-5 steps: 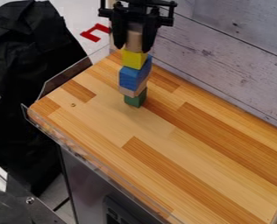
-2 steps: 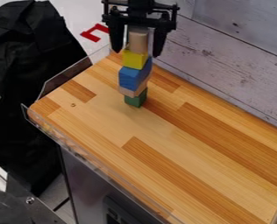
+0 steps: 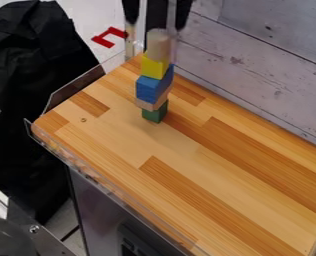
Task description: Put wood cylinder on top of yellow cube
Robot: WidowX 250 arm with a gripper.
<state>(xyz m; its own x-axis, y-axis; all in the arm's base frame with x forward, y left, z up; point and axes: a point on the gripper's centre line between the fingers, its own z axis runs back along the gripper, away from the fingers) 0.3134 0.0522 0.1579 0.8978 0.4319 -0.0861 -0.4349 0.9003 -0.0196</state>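
When logging position, start with the wood cylinder (image 3: 159, 46): upright at upper centre of the frame, long axis vertical, seated on top of the yellow cube (image 3: 154, 66), by the look of it a little toward the cube's right side. Read as placed; task judged essentially done. Next, note the gripper (image 3: 155, 25) at the top edge: fingers spread wide, holding nothing, one to either side of the cylinder's line, tips at about the height of its top or just above. Cannot tell exact clearance from this angle. For the coming move, judge a straight lift along the cylinder's long axis best; avoid sideways drift or early closing, with risk of clipping the top and toppling the stack. Going down from the cube, record the blue block (image 3: 153, 88), turned askew, then the tan block (image 3: 152, 104), then the green block (image 3: 154, 113) on the tabletop (image 3: 221, 175). Just beyond the stack to the right, mark the plank wall (image 3: 254, 65): to be kept clear of. Toward upper left, near the tabletop's corner, mark the red piece (image 3: 109, 37), out of the way.
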